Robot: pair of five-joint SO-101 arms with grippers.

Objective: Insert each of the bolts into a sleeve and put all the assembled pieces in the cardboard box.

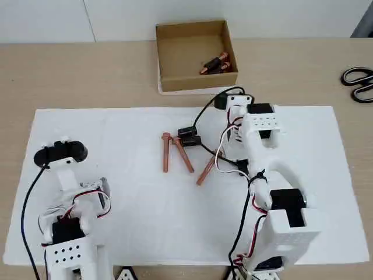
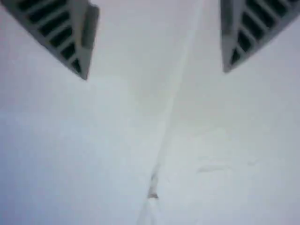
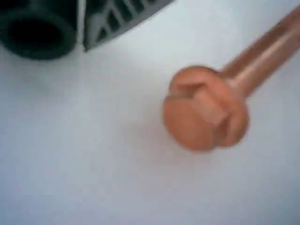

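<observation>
High view, box: the cardboard box [image 1: 175,58] stands on the counter [image 1: 70,70] beyond the white sheet [image 1: 116,221]. Assembled pieces [image 1: 215,63] already lie inside it.
High view, bolts: three bolts [image 1: 166,153] lie loose mid-sheet, well apart from the box. Two have their heads toward the box and their long axes running roughly from the box to me. The slanted bolt [image 1: 207,169] passes at its upper end under my right arm's cables.
High view, sleeves: two black sleeves [image 1: 189,136] lie just beside the bolt heads.
High view, nearer arm: my right pincer [image 1: 232,139] hangs just beside the slanted bolt, which lies toward my left arm's side of it. My left arm [image 1: 73,198] stands well apart at the sheet's far left end.
Left wrist view, state: my left pincer [image 2: 155,72] is spread wide over bare, creased sheet, with nothing between its jaws.
Right wrist view, bolt: one bolt head [image 3: 206,108] lies close below, its shaft running away from the camera.
Right wrist view, sleeve: one sleeve [image 3: 35,28] is seen end-on, its bore open toward the camera, touching a grey part of my right pincer.
Right wrist view, state: I cannot tell whether this pincer is pinching the sleeve or merely beside it.
Judgement: the next move seems to turn on bringing the shaft's axis into line with that bore. Here they lie side by side, not in line.
</observation>
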